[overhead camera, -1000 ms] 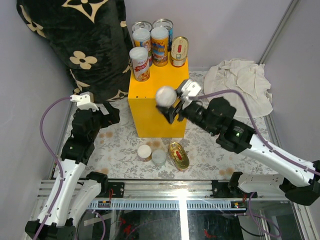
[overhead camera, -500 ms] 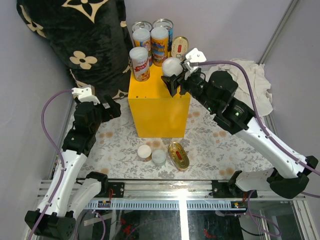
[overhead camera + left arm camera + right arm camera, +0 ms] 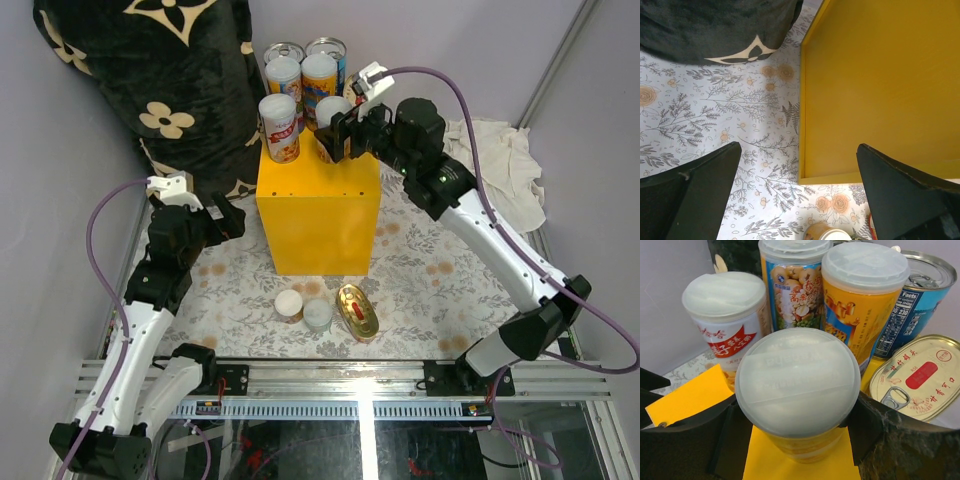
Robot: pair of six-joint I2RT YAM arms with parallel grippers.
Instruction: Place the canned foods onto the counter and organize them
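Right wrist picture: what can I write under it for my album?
The right gripper holds a white-lidded can at the yellow counter, next to five more tins.

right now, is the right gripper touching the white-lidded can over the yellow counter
Touching. The right wrist view shows the right gripper with its fingers pressed against both sides of the white-lidded can, with no gap.

Lab bench on aluminium rail frame (image 3: pixel 300 385)
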